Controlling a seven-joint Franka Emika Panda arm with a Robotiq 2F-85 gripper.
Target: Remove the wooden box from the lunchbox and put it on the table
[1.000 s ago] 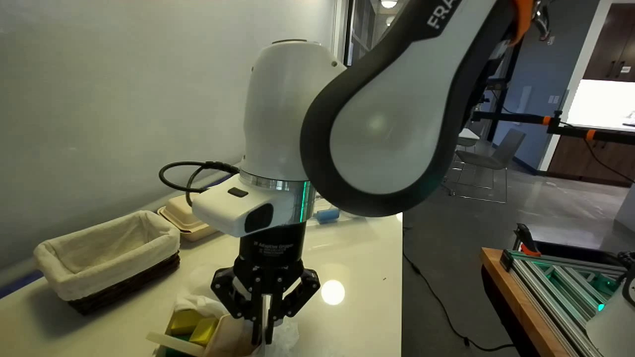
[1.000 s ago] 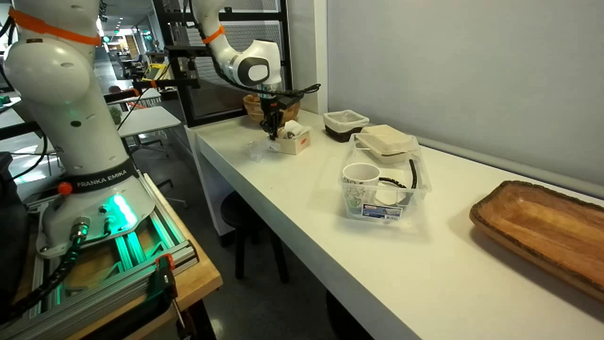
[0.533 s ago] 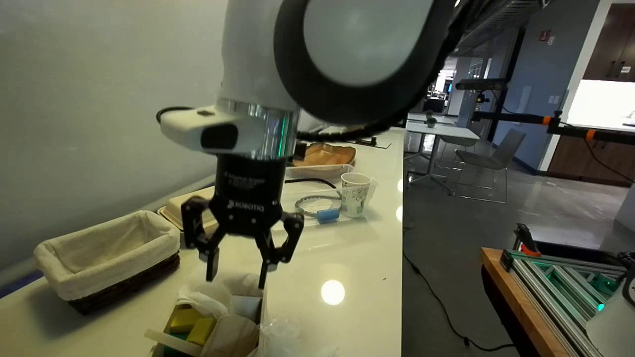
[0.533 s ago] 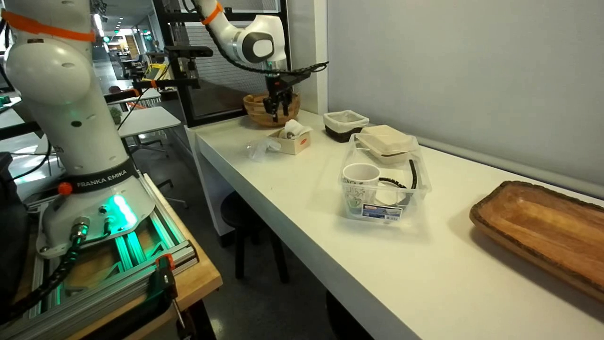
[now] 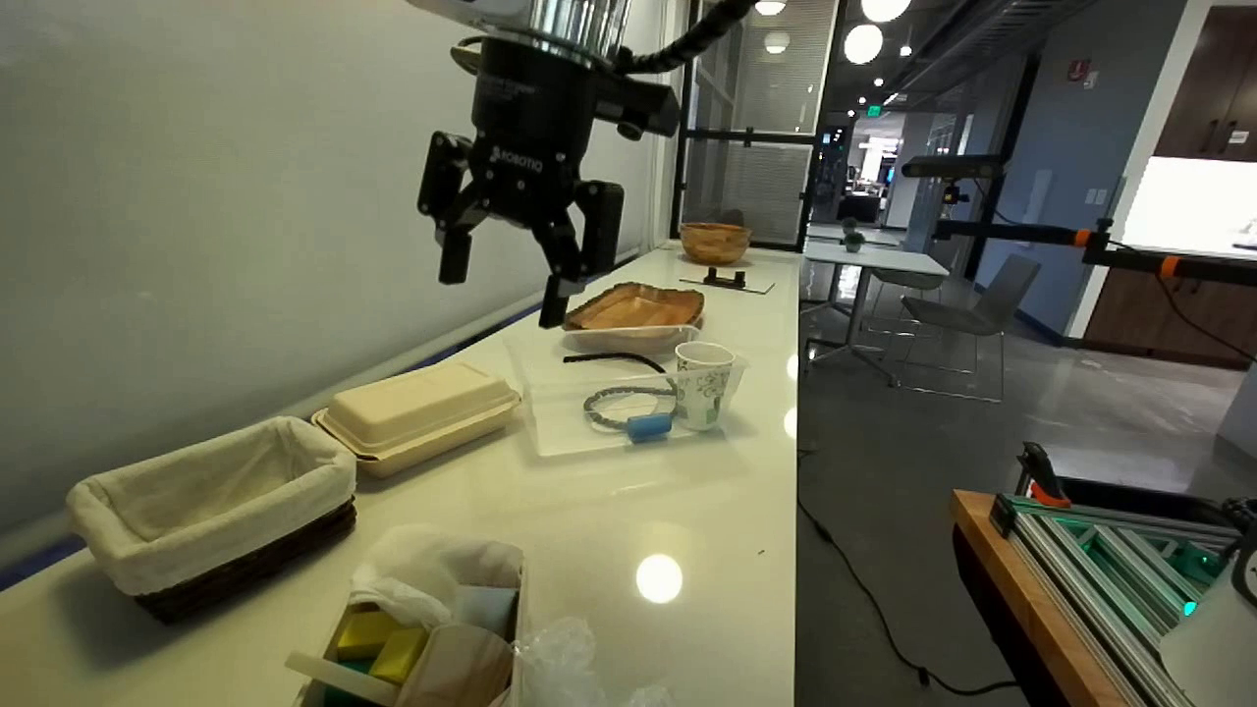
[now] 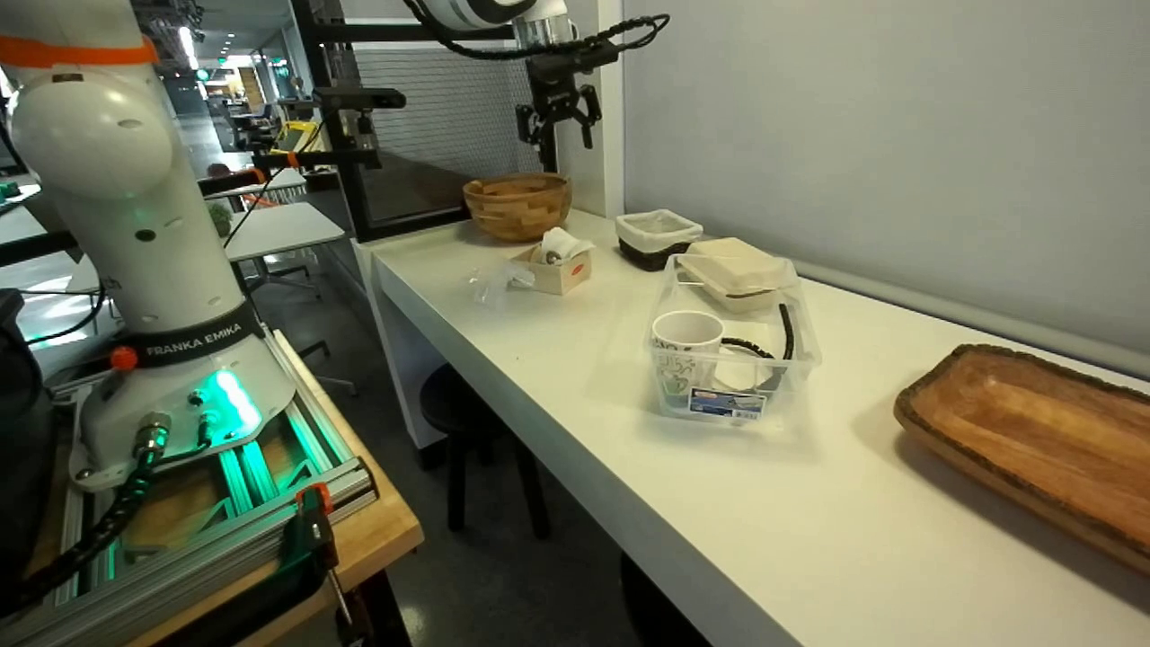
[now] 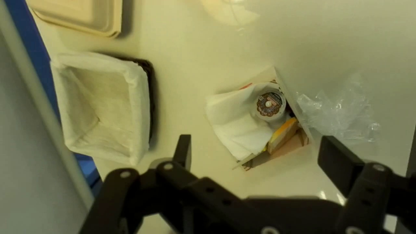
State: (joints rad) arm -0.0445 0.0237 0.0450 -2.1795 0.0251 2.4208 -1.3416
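On the glossy white table (image 5: 727, 530) the wooden box (image 6: 572, 274) rests upright, away from the lunchbox. A white cloth or napkin (image 7: 240, 120), a round pod (image 7: 269, 104) and yellow pieces (image 5: 398, 653) lie inside it. Farther along stands the see-through lunchbox (image 6: 783, 395), holding a paper cup (image 6: 687, 337) and a dark hose (image 5: 628, 393). My gripper (image 5: 504, 293) hangs high above the table with its jaws wide apart and nothing between them. In the wrist view the box's wall (image 7: 293, 105) shows beyond the fingertips, which touch nothing.
Crumpled clear plastic (image 7: 341, 109) lies beside the wooden box. Along the wall are a cloth-lined dark basket (image 7: 139, 107) and a beige clamshell tray (image 5: 422, 412). A wooden bowl (image 6: 518, 211) is behind the box; a long wooden tray (image 6: 1033, 431) sits beyond the lunchbox.
My gripper was shut at the wooden box's edge a second ago. It has opened and risen well above the table, toward the wall. The box has stayed in place.
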